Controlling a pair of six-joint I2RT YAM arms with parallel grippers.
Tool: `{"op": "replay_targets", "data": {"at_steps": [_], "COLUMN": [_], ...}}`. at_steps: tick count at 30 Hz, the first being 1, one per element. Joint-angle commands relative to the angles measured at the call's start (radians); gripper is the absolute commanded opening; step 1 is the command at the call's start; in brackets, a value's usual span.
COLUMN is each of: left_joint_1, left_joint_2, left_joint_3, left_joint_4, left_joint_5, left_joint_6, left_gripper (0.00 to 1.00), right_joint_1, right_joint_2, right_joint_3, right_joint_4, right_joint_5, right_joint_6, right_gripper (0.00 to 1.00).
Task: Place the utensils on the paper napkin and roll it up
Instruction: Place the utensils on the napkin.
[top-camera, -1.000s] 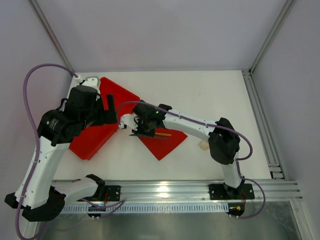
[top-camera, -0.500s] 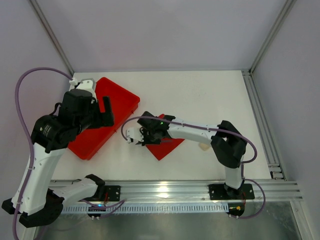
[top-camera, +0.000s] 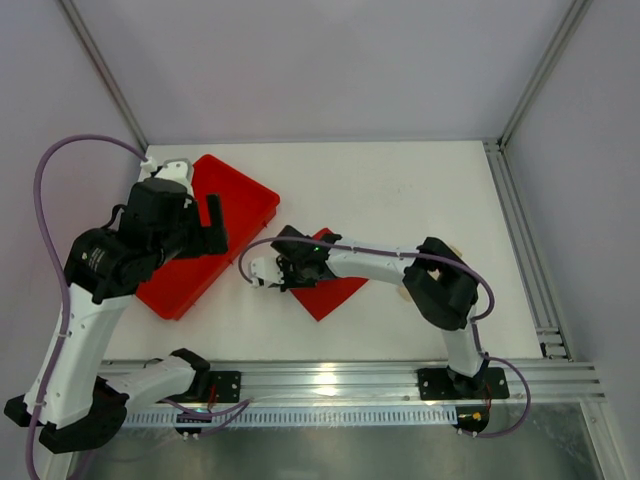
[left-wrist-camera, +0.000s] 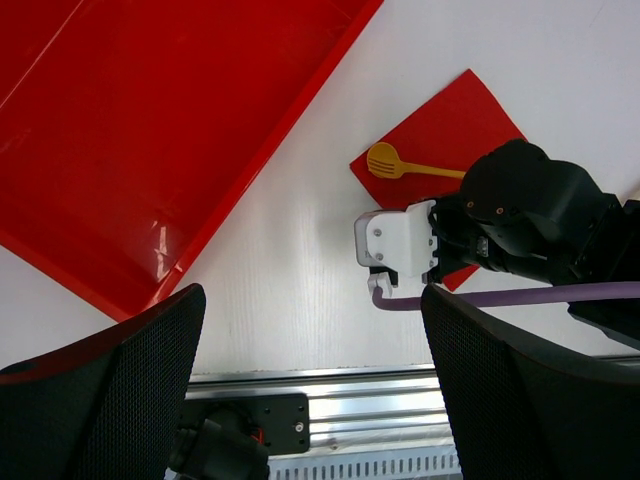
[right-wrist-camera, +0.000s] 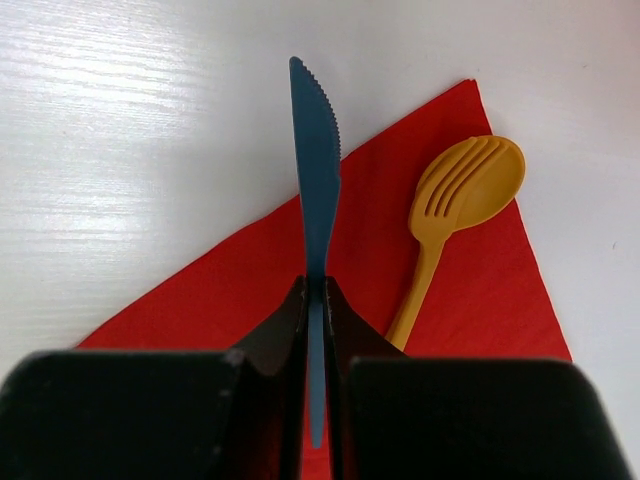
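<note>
The red paper napkin (top-camera: 333, 292) lies flat on the white table, right of the tray; it also shows in the right wrist view (right-wrist-camera: 470, 300) and the left wrist view (left-wrist-camera: 452, 122). A yellow fork (right-wrist-camera: 455, 205) lies on it near its left corner, also seen in the left wrist view (left-wrist-camera: 398, 165). My right gripper (right-wrist-camera: 315, 288) is shut on a blue knife (right-wrist-camera: 316, 170), held on edge low over the napkin's left edge, its serrated tip reaching past onto the table. In the top view the right gripper (top-camera: 285, 272) covers that corner. My left gripper (left-wrist-camera: 310, 300) is open and empty, high above the tray.
A large red plastic tray (top-camera: 240, 195) with a raised rim lies at the left under the left arm; it shows in the left wrist view (left-wrist-camera: 150, 150). The aluminium rail (top-camera: 330, 380) runs along the near edge. Frame posts stand at the back corners.
My right gripper has moved down with the blue knife over the napkin's left corner. My left arm has drawn back a little to the left.
</note>
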Motion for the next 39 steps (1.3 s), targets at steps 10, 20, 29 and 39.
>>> {"op": "replay_targets", "data": {"at_steps": [10, 20, 29, 39], "left_joint_1": [0.005, 0.005, 0.005, 0.005], "left_joint_2": [0.011, 0.011, 0.005, 0.003], "left_joint_3": [0.037, 0.046, 0.043, 0.04], "left_joint_4": [-0.028, -0.039, -0.043, -0.042], "left_joint_5": [-0.016, -0.021, -0.021, -0.018], "left_joint_6": [-0.001, 0.008, 0.001, -0.004], "left_gripper": [0.9, 0.9, 0.9, 0.9], "right_joint_1": [-0.032, -0.035, -0.035, -0.033], "right_joint_2": [0.023, 0.033, 0.035, 0.032], "right_joint_3": [0.047, 0.056, 0.056, 0.064], "right_joint_4": [0.08, 0.068, 0.065, 0.048], "right_joint_5": [-0.007, -0.004, 0.039, 0.059], "right_joint_6": [-0.038, -0.021, 0.001, 0.027], "right_gripper": [0.03, 0.04, 0.07, 0.07]}}
